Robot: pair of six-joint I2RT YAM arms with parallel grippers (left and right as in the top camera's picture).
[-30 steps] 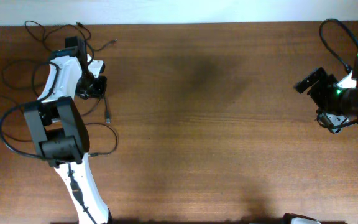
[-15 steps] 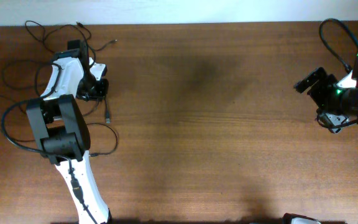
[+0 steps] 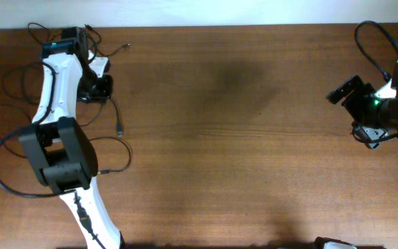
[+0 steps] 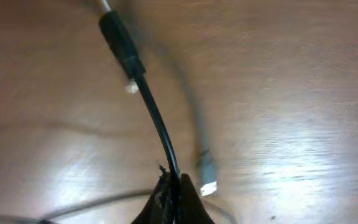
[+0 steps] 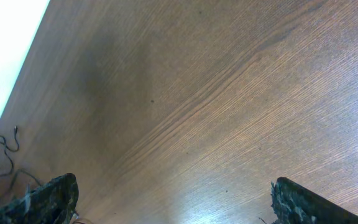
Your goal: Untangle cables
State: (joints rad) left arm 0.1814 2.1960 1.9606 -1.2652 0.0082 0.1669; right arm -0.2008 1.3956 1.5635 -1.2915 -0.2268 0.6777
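Cables (image 3: 115, 114): thin black cords, which I am seeing spread in loose loops over the far left corner of the table (image 3: 240, 138), around and partly under the left arm (image 3: 59, 104). From overhead I cannot tell how many cords are lying there or where they are crossing.

Left gripper (image 3: 97, 88): sitting among those loops, near the far edge. In the wrist view its fingertips (image 4: 192, 204) are pressing together on one cord (image 4: 156, 118), which is rising from the pinch and running away toward a dark plug body (image 4: 122, 43).

Silver plug (image 4: 207, 174): lying on the wood just right of the pinched cord, blurred, with its own lead trailing off behind it.

Loose plug end (image 3: 119, 131): resting on the table just right of the left arm, at the end of a cord coming down from the gripper's area.

Right gripper (image 5: 169, 208): hanging at the right edge of the table, well apart from the cables. Its jaws are standing wide apart over bare wood, and I am seeing the cables only as small loops at the lower left edge of that wrist view.
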